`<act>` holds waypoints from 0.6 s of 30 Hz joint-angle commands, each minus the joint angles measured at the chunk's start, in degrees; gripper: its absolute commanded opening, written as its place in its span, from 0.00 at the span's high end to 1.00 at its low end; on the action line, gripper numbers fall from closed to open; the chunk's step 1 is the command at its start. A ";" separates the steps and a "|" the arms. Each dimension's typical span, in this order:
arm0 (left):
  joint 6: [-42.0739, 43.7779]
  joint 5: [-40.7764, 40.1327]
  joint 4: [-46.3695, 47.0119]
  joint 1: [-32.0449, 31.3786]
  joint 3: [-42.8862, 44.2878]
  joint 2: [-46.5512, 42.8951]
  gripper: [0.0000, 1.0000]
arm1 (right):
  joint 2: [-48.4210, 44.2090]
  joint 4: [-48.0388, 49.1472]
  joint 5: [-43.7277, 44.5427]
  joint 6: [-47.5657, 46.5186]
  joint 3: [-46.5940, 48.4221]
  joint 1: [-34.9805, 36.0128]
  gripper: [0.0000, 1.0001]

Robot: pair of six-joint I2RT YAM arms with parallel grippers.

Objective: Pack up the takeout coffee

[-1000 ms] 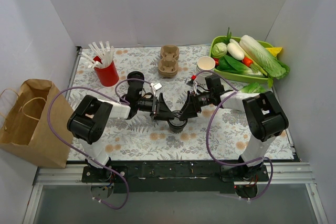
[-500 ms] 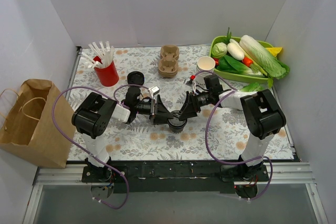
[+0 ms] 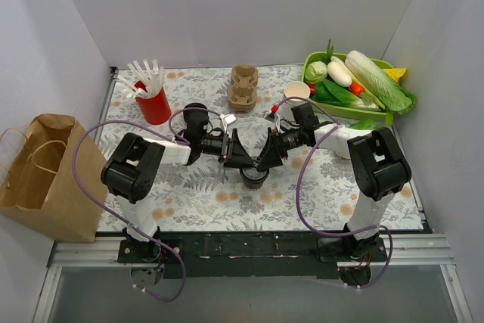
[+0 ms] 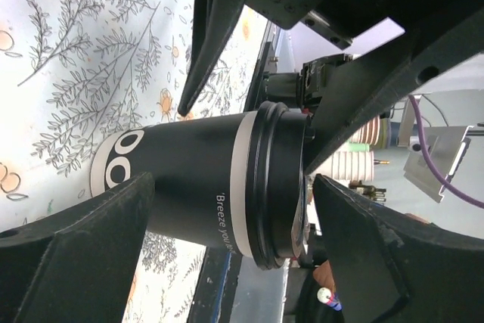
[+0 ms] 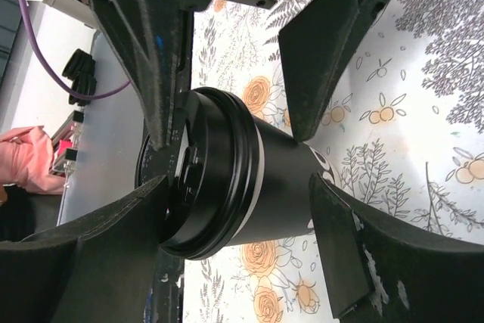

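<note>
Task item: black paper cup (image 3: 254, 178) with a white band under its round black plastic lid. It stands upright on the floral-print tablecloth (image 3: 197, 187), near the table's middle. The tan moulded-pulp carrier (image 3: 243, 87) sits well apart from it, at the back edge.

Left gripper (image 3: 237, 155) reaches in from the left and right gripper (image 3: 269, 153) from the right. They meet nose to nose just above the cup.

Left wrist view: jaws spread wide, the cup framed between the fingers (image 4: 83, 255), nothing clamped.

Right wrist view: likewise wide apart, fingers (image 5: 363, 262) flanking the cup without closing on it. Cannot tell whether any finger touches the lid.
</note>
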 commanded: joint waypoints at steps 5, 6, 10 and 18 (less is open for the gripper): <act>6.96 3.45 -11.94 -0.45 -3.82 -8.44 0.02 | 0.49 -3.00 4.70 -4.68 -0.48 0.27 0.20; 6.96 4.15 -12.12 -0.54 -4.26 -8.53 0.02 | 0.93 -2.65 4.78 -4.51 -0.39 0.27 0.20; 9.50 3.11 -16.14 -0.54 -3.57 -6.96 0.02 | 2.25 -0.28 4.87 -3.19 0.84 0.18 0.20; 15.40 0.47 -18.01 -1.33 -2.86 -5.28 0.02 | 3.74 0.08 5.40 -2.22 1.72 0.27 0.21</act>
